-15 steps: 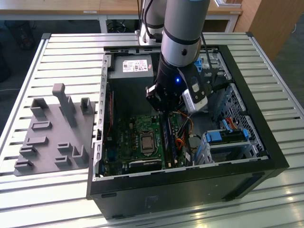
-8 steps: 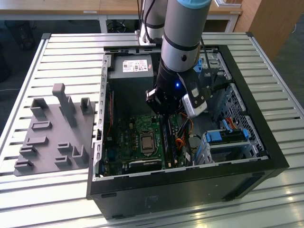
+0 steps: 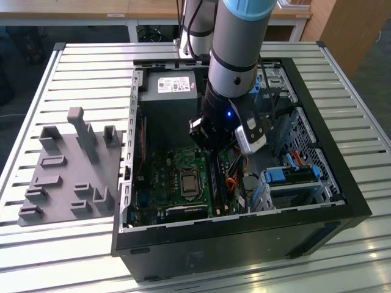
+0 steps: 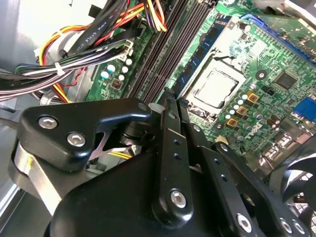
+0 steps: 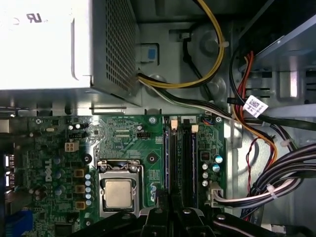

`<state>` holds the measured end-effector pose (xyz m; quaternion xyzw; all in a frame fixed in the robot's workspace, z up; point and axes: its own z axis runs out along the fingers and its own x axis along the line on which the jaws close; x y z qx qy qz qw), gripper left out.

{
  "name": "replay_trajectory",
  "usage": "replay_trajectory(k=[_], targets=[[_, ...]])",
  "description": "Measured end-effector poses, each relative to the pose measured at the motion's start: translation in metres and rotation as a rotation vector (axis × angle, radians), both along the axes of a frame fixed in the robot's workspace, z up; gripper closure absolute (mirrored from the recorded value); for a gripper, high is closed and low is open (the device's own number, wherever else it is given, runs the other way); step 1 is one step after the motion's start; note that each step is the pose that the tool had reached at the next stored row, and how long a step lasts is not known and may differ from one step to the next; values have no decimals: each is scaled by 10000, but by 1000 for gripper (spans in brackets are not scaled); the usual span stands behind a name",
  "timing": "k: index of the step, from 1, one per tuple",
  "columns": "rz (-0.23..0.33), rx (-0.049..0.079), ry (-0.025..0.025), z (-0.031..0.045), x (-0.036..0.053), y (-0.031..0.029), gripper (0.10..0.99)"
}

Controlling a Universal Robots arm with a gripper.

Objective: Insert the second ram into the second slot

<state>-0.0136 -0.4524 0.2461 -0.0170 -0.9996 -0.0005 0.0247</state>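
One arm reached down into an open computer case [image 3: 342,201] in the exterior view, its gripper [image 3: 212,146] low over the motherboard [image 3: 159,183], just above the memory slots [image 3: 217,183]. A grey fixture tray [image 3: 61,171] lay on the slatted table [image 3: 73,55] toward the exterior view's left, right beside the case.

In the second wrist view, the gripper [image 4: 168,101] had its fingers [image 4: 170,143] pressed together, no gap showing at the tips. The second ram [image 4: 200,59] stood on edge in the slot nearest the processor socket [image 4: 217,86], running away from the fingertips. Whether the tips touched it I could not tell.

In the first wrist view, the gripper [image 5: 173,213] sat in line with the second ram [image 5: 168,153], between the processor socket [image 5: 118,192] and the bundled cables [image 5: 276,177].
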Motion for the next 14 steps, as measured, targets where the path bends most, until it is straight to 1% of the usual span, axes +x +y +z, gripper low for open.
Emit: replay_trajectory(k=[2,7,14], targets=[[1,-1,1,-10,0,0,949],[1,1,0,-66,1,0,949],[2,0,0,-77,9,0,949]])
